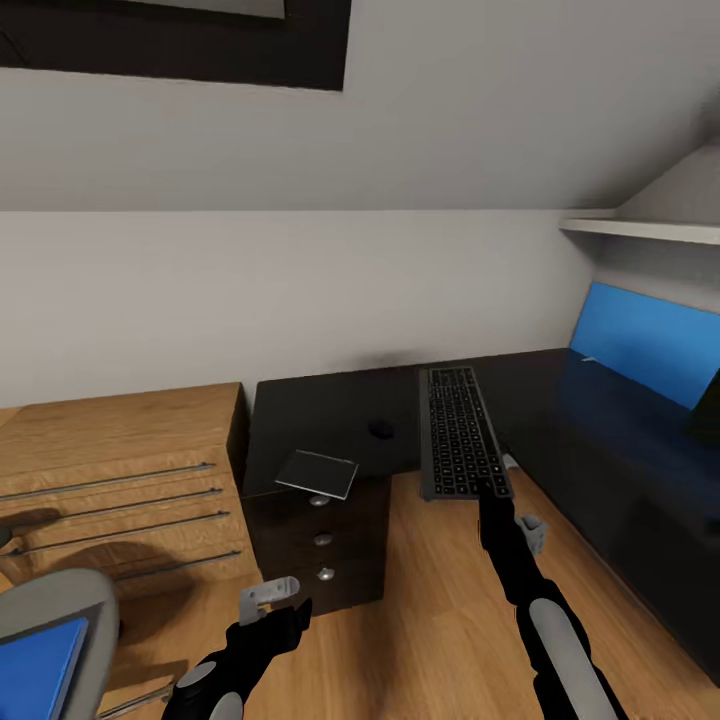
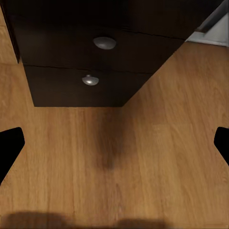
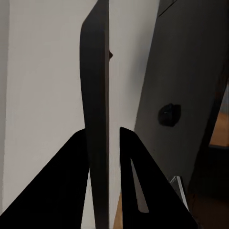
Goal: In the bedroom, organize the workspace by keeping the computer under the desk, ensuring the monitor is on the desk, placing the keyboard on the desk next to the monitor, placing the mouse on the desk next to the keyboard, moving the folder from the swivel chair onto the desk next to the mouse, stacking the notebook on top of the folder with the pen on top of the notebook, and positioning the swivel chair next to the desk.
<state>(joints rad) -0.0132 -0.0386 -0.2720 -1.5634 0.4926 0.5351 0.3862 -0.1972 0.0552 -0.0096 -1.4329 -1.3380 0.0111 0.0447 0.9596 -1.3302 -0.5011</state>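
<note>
My right gripper is shut on the near short end of the keyboard, which reaches out over the black desk with its near end past the desk's edge. Between the fingers the keyboard shows edge-on. The mouse sits on the desk left of the keyboard. The grey notebook lies on the desk corner above the drawers. The blue folder rests on the swivel chair at bottom left. My left gripper hangs open over the floor.
A wooden chest with metal bar handles stands left of the desk. Dark drawers with silver knobs sit under the desk corner. A blue wall panel and a white shelf are at the right. Wood floor lies between my arms.
</note>
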